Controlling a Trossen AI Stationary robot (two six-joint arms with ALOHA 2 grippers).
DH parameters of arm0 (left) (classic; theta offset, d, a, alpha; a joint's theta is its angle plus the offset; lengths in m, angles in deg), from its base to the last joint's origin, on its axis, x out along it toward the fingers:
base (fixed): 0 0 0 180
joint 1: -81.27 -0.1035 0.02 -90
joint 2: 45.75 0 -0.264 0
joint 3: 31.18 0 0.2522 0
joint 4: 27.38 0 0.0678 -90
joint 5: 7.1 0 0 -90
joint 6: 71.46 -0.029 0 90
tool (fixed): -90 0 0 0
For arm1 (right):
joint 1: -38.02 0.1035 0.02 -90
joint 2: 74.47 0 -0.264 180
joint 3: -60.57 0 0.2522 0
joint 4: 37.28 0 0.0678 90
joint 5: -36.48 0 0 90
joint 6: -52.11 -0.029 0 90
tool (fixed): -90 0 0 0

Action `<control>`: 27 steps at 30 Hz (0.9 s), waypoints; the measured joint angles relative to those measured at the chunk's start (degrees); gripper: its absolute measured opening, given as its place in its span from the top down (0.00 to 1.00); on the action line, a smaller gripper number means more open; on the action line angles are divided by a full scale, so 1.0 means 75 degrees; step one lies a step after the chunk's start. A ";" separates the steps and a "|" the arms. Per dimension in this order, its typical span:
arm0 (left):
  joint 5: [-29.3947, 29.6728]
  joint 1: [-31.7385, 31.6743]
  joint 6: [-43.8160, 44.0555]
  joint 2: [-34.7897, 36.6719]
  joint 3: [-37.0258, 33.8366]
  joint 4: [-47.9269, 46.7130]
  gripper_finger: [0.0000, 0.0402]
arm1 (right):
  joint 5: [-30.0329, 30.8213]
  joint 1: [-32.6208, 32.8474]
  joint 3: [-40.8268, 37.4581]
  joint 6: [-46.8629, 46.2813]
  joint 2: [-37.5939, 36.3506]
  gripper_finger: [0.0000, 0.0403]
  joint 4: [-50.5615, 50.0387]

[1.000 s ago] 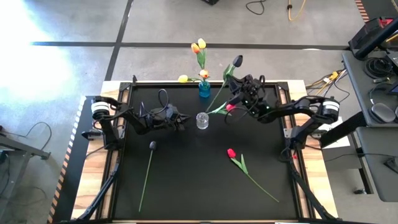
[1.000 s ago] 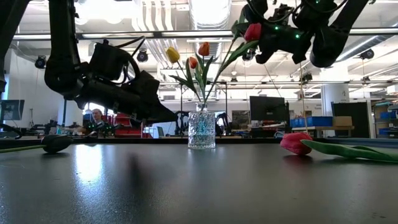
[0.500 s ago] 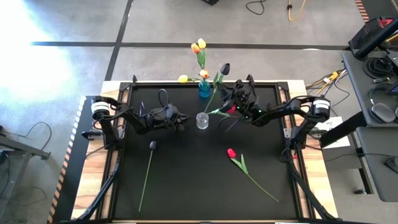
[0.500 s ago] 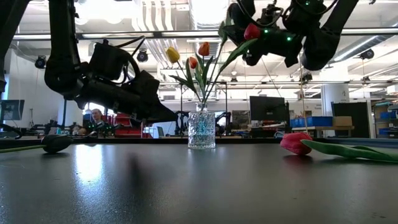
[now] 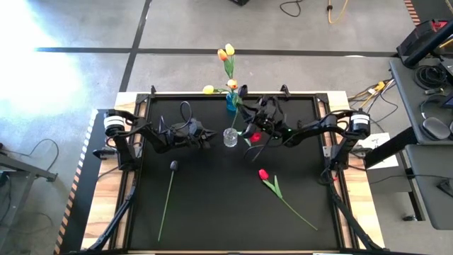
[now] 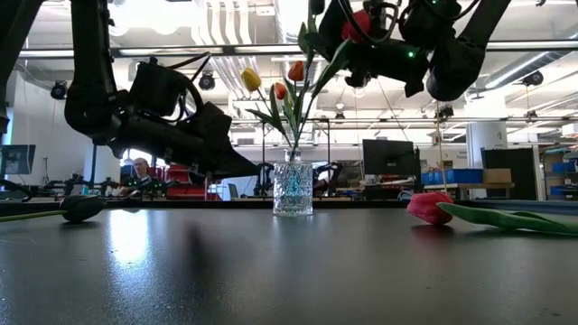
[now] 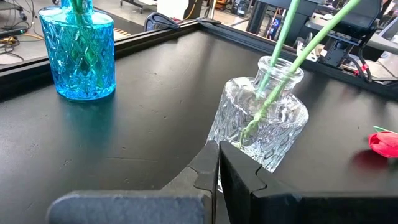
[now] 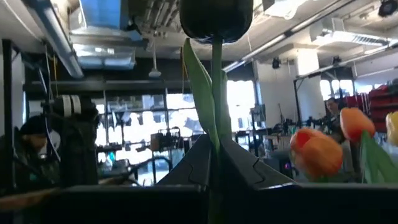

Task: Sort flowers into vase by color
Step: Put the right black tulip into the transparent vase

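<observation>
The right tool [image 5: 256, 126] is clamped on a dark tulip [image 8: 216, 18]; the left tool [image 7: 217, 163], fingers together, sits beside the clear vase [image 7: 267, 118].

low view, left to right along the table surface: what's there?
dark tulip head → clear vase → red tulip lying flat, its green leaves trailing off right.

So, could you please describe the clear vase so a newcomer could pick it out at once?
Start at the black table and go to its middle, toward the back edge. The clear vase stands there, in front of the blue vase; it is colourless cut glass.
</observation>
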State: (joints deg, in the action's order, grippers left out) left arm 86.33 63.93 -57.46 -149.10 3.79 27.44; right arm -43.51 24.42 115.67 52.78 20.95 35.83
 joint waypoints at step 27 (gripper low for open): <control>0.0000 0.0003 0.0000 0.0000 0.0000 0.0003 1.00 | 0.0004 -0.0003 0.0453 -0.0002 -0.0803 0.56 -0.3874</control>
State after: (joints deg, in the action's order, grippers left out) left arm 86.33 63.95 -57.46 -149.10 3.79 27.46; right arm -43.48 24.39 119.07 52.76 14.92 6.77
